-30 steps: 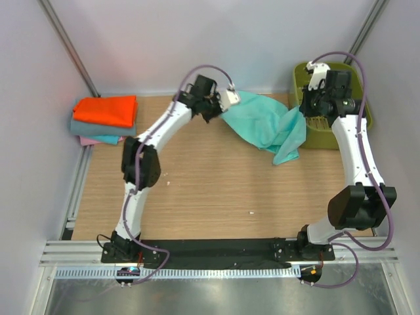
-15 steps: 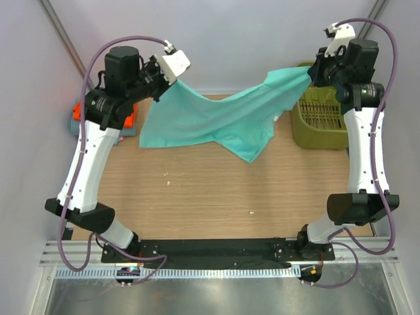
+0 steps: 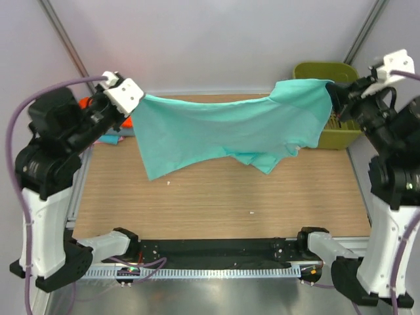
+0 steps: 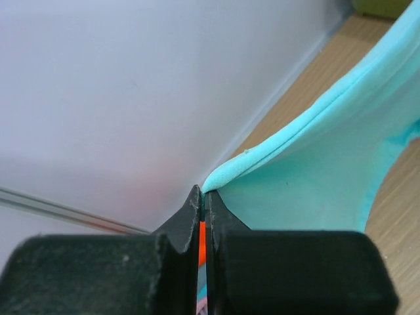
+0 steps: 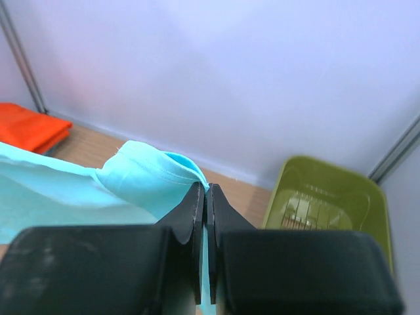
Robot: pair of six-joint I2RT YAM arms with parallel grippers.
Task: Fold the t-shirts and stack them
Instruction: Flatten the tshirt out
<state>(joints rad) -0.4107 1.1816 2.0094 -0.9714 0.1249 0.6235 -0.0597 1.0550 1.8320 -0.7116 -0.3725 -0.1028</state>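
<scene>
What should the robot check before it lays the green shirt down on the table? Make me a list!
1. Left end effector pinching one corner of the mint-green t-shirt: ok, shut on the cloth.
2. Right end effector pinching the other end: ok, shut on the cloth.
3. Shirt stretched between both arms: ok, the top edge runs across with a slight sag.
4. Shirt smooth all over: not ok, the lower right part hangs bunched and folded.
5. Bare table under the shirt: ok, only plain wood shows there.
6. Shirt away from the basket: cannot tell, they overlap in the top view.
</scene>
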